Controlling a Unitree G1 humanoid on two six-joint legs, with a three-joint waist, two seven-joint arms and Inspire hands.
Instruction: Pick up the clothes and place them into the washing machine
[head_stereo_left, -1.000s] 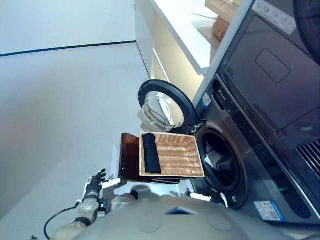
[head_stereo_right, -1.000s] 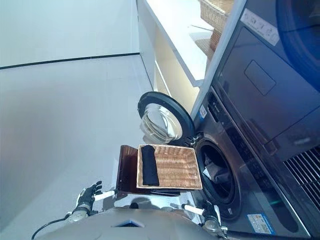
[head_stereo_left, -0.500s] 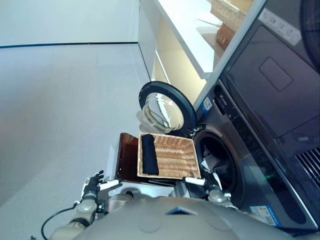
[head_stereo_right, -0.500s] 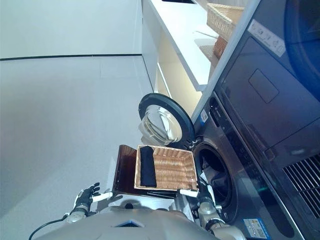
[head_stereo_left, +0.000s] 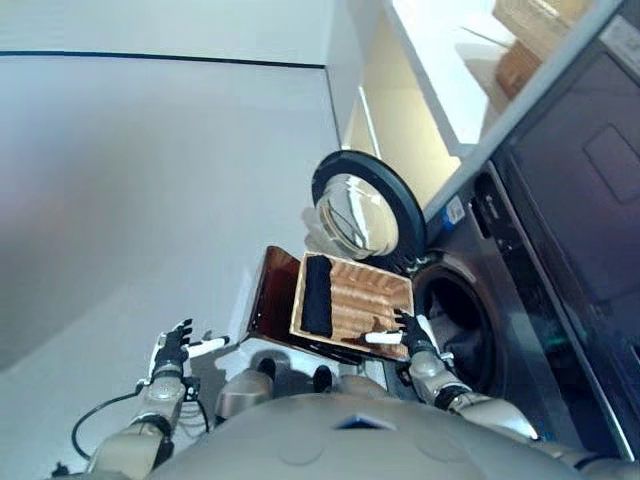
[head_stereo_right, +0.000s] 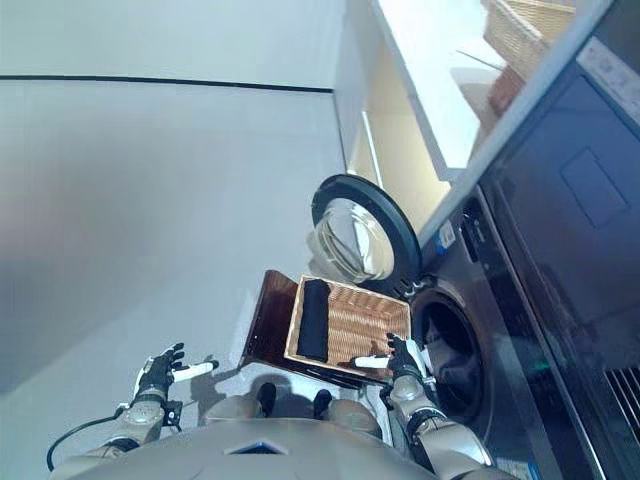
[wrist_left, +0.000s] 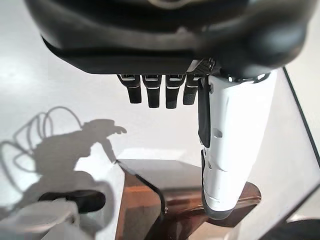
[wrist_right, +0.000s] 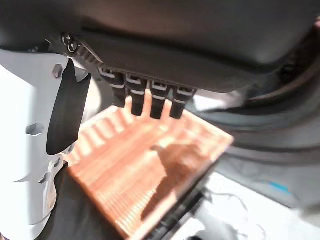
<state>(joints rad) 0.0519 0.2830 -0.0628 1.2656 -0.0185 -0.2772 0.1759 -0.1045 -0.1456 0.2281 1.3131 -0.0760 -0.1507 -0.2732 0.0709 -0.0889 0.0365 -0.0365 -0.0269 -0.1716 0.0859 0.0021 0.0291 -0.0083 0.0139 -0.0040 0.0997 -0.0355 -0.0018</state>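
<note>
— Looking down, what lies around the washing machine (head_stereo_left: 510, 300)?

— Its round door (head_stereo_left: 368, 212) stands swung open, leaving the dark drum opening (head_stereo_left: 462, 325) free; something pale shows inside, but I cannot tell what it is. Just beside that opening sits a wicker basket (head_stereo_left: 365, 300) on a brown stool (head_stereo_left: 272, 310), the basket's near corner close to the drum's rim.

— And the clothes?

— A dark folded garment (head_stereo_left: 318, 296) lies along the basket's side farthest from the machine. The rest of the basket floor shows bare weave.

— Where is the right robot hand?

— The right robot hand (head_stereo_left: 412, 332) hovers at the basket's edge nearest the drum, fingers straight and relaxed, holding nothing. Its wrist view shows the fingers (wrist_right: 151, 102) spread above the weave, with the drum's rim behind them. The garment is well apart from it, across the basket.

— The left one?

— The left robot hand (head_stereo_left: 175, 346) is out over the pale floor (head_stereo_left: 130, 180), beside the stool's far side, fingers open and empty, white thumb (wrist_left: 227, 145) pointing towards the stool.

— Anything else nearby?

— A white shelf (head_stereo_left: 450, 70) runs above the open door, carrying more wicker baskets (head_stereo_right: 520, 40) at its far end. A dark appliance (head_stereo_left: 590, 170) is stacked over the washing machine.
</note>
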